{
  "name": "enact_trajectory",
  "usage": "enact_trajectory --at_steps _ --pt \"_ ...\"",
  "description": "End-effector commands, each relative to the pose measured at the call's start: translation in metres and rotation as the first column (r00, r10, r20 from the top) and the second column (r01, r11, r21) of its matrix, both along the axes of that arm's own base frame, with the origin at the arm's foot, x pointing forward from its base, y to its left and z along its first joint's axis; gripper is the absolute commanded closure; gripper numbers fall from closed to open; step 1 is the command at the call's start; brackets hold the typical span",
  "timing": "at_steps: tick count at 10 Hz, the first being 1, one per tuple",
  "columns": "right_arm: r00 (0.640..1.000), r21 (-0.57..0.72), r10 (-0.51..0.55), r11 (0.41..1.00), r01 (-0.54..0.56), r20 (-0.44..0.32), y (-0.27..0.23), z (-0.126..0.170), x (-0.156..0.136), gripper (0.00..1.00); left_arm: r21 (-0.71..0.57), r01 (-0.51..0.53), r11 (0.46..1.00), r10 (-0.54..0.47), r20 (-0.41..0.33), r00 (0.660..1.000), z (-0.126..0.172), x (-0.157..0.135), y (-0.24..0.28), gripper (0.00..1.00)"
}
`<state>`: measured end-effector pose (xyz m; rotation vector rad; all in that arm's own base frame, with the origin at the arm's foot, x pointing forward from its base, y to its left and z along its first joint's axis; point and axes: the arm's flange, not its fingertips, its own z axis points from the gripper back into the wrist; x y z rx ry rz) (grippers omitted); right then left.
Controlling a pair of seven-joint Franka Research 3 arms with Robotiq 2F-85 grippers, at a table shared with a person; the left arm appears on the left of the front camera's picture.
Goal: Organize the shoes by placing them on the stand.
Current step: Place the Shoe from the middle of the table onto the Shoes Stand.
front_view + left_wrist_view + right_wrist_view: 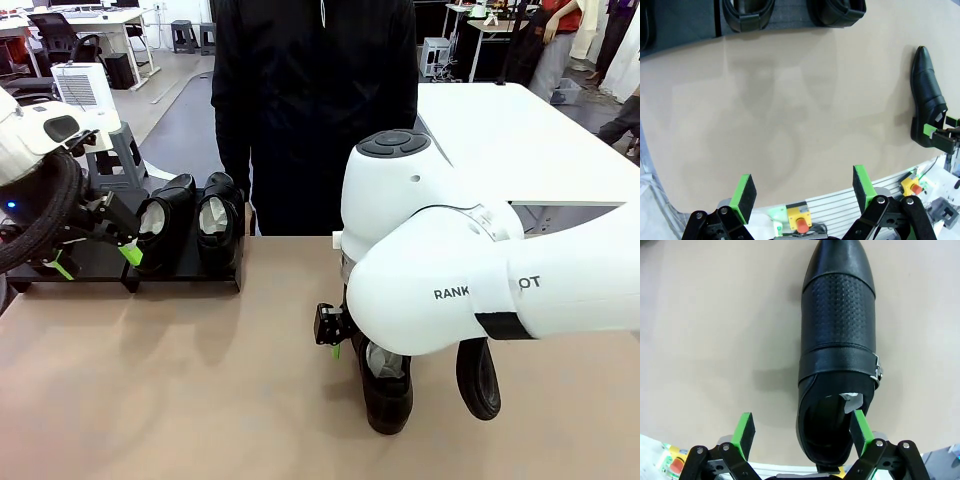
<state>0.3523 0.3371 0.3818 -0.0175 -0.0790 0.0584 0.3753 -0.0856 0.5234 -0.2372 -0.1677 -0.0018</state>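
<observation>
A black shoe (839, 340) lies on the tan table (715, 330), between spread fingers (744, 431).

Stand (190, 270): low matte-black platform sitting at the table's far left edge.
Shoes on stand: two glossy black slip-ons (163, 220) (220, 217) standing side by side, white paper showing inside; another black shoe at the left end.
Shoe on table: lying upright on the tan tabletop, buckled strap and perforated vamp showing.

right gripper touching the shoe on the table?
Cannot tell. In the right wrist view the open right gripper straddles the shoe's heel; one pad overlaps its rim, contact unclear.
</observation>
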Motion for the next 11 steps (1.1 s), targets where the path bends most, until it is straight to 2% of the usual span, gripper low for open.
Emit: enact_trajectory --at_steps 1,3,5,6,7,8,9,10,11 --pt "1.000 -0.014 -0.024 1.000 0.024 0.018 0.003 0.000 0.001 0.00 -0.014 0.015 1.000 -0.015 0.000 1.000 0.000 0.001 0.002 0.00" --pt "1.000 0.000 0.000 1.000 0.000 0.000 0.000 0.000 0.000 0.00 -0.014 0.015 1.000 -0.015 0.000 1.000 0.000 0.001 0.002 0.00" --pt "0.993 -0.013 -0.046 0.999 0.048 0.112 -0.060 0.061 -0.017 0.00 0.000 0.000 1.000 0.000 0.000 1.000 0.000 0.000 0.000 0.00" --pt "0.985 -0.026 -0.086 0.995 0.091 0.152 -0.088 0.079 -0.018 0.00 -0.040 0.004 0.999 -0.003 0.013 1.000 0.006 -0.015 -0.014 0.00" --pt "0.978 -0.050 -0.129 0.989 0.139 0.164 -0.113 0.086 -0.013 0.00 -0.073 0.026 0.997 -0.021 0.064 0.998 0.017 -0.032 -0.033 0.00" --pt "0.970 -0.047 -0.191 0.979 0.200 0.152 -0.132 0.087 -0.008 0.00 -0.090 0.011 0.996 -0.004 0.071 0.997 0.026 -0.049 -0.055 0.00" --pt "0.964 -0.047 -0.243 0.967 0.249 0.108 -0.156 0.078 0.006 0.00 -0.141 -0.041 0.989 0.042 0.002 0.999 0.029 -0.065 -0.083 0.00" --pt "0.952 -0.020 -0.301 0.953 0.303 0.064 -0.174 0.066 0.015 0.00 -0.169 -0.058 0.984 0.047 -0.068 0.997 0.021 -0.073 -0.103 0.00" --pt "0.934 0.036 -0.355 0.935 0.354 0.036 -0.186 0.054 0.023 0.00 -0.161 0.026 0.987 -0.040 -0.084 0.996 0.020 -0.079 -0.106 0.00"
